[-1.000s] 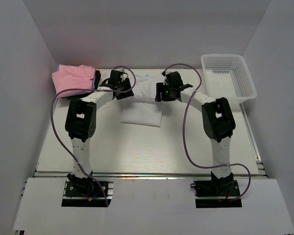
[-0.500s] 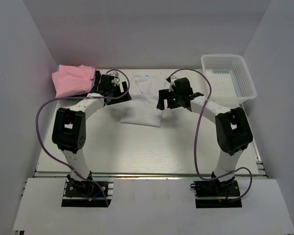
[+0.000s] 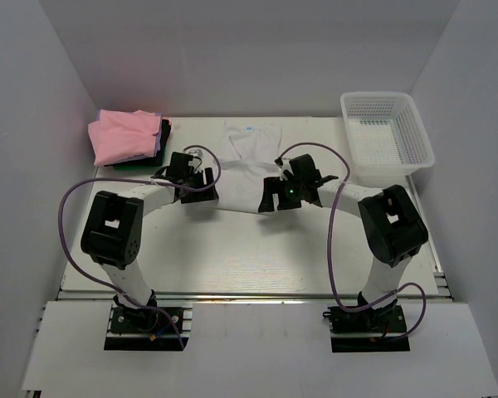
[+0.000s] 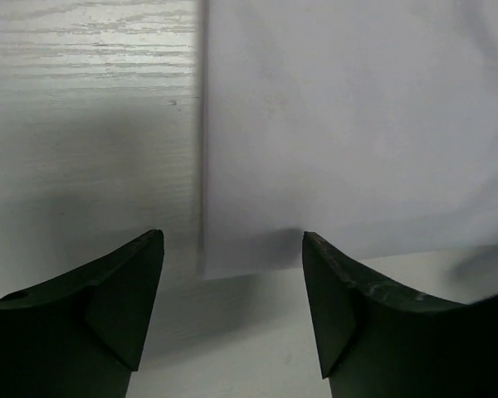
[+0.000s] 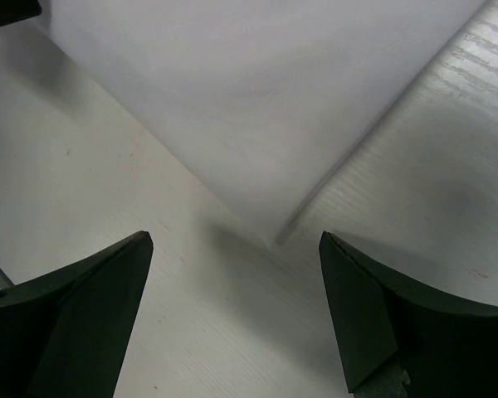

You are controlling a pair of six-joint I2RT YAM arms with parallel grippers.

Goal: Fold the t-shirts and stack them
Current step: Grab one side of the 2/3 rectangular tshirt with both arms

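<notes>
A white t-shirt [image 3: 242, 170] lies flat in the middle of the table, sides folded in to a long strip, collar at the far end. My left gripper [image 3: 197, 192] is open and empty over its near left corner; that corner of the white t-shirt [image 4: 340, 124] shows between my left gripper's [image 4: 232, 286] jaws. My right gripper [image 3: 270, 199] is open and empty over the near right corner, and the white t-shirt [image 5: 257, 108] shows ahead of my right gripper [image 5: 232, 286]. A folded pink t-shirt [image 3: 124, 135] rests on darker folded ones [image 3: 162, 137] at the far left.
A white plastic mesh basket [image 3: 388, 143] stands at the far right corner. Purple cables loop from both arms over the table. White walls close in the left, right and far sides.
Both grippers have moved toward the near edge, from beside the shirt's upper part to its near corners. The shirt lies flat and has not visibly moved.
</notes>
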